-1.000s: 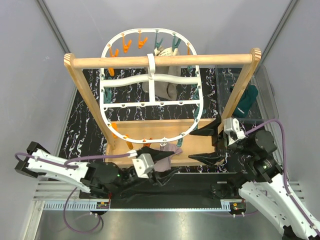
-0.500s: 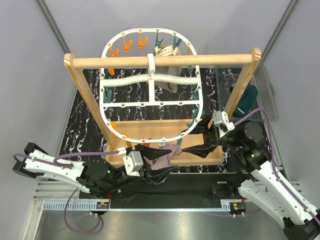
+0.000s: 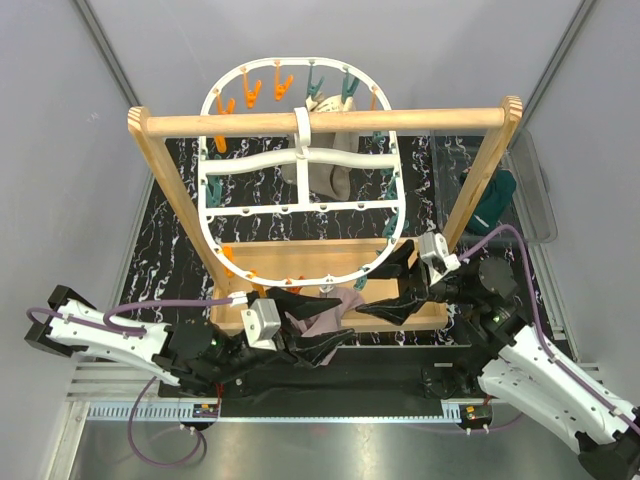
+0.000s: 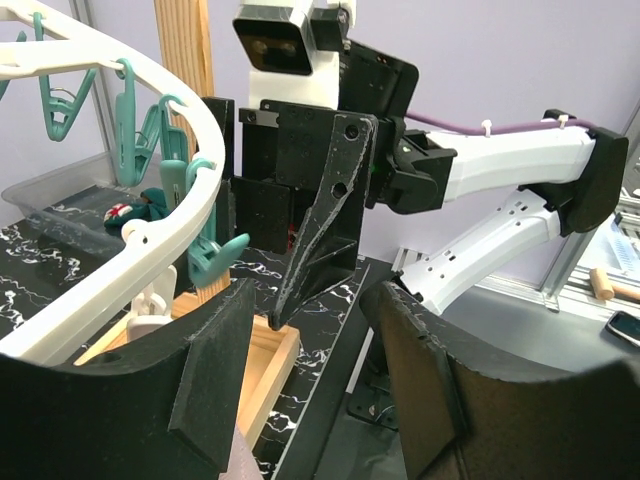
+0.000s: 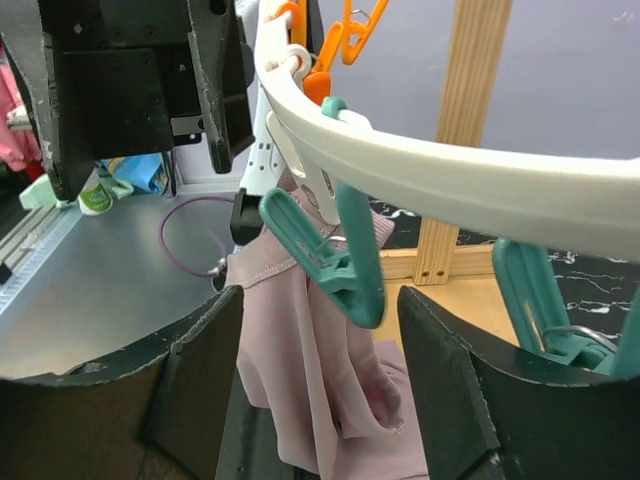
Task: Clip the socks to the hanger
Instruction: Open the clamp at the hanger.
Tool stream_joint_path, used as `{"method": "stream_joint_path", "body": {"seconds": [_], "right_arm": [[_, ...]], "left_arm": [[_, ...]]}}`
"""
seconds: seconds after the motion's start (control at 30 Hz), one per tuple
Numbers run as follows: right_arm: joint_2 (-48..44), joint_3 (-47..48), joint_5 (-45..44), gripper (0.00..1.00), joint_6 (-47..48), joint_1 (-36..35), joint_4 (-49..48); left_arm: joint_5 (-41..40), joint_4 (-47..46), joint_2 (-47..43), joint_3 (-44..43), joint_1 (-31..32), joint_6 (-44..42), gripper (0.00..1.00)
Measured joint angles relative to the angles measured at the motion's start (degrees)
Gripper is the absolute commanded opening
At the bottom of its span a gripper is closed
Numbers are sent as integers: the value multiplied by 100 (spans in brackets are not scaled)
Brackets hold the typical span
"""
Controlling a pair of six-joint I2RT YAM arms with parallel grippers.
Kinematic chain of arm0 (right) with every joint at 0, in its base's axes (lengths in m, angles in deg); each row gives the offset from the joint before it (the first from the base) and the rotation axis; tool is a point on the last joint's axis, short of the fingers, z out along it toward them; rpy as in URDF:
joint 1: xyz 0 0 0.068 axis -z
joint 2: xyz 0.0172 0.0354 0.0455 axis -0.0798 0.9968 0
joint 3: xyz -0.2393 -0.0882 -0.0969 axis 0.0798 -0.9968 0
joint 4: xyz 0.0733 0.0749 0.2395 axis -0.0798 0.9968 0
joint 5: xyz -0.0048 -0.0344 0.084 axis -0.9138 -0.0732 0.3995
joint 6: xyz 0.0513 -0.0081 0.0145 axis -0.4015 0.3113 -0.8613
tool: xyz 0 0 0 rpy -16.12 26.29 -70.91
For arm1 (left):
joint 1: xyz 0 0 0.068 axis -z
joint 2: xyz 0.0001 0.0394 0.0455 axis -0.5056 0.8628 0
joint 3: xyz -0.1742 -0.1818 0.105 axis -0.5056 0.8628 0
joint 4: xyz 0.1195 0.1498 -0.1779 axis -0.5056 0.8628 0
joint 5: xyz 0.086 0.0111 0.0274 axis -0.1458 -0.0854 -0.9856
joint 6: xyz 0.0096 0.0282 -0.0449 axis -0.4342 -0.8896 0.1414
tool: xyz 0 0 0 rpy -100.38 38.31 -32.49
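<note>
A mauve-pink sock hangs limp just below the front rim of the white oval hanger, at my left gripper. That gripper's jaws stand wide apart in the left wrist view, with only a strip of pink fabric showing by the left finger. My right gripper is open, its fingers on either side of a teal clothespin that dangles from the hanger rim, right in front of the sock. A dark teal sock lies in a clear bin on the right.
The hanger hangs from a wooden rail stand with a wooden base tray. A grey-beige cloth is clipped at the hanger's far side. Orange and teal pins ring the rim. The two grippers face each other closely under the front rim.
My right gripper has swung left and forward to the hanger's front rim, around a teal pin. The left gripper has shifted slightly left with the pink sock beside it.
</note>
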Motion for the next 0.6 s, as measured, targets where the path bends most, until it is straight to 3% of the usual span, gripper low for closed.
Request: {"method": "stream_joint_path", "body": {"seconds": [0.43, 0.6], "right_arm": [[-203, -437, -682, 70, -417, -146, -741], [-76, -437, -785, 64, -450, -291, -909]], "left_arm": [[17, -153, -24, 0, -2, 372, 58], [48, -343, 24, 9, 0, 623, 58]]}}
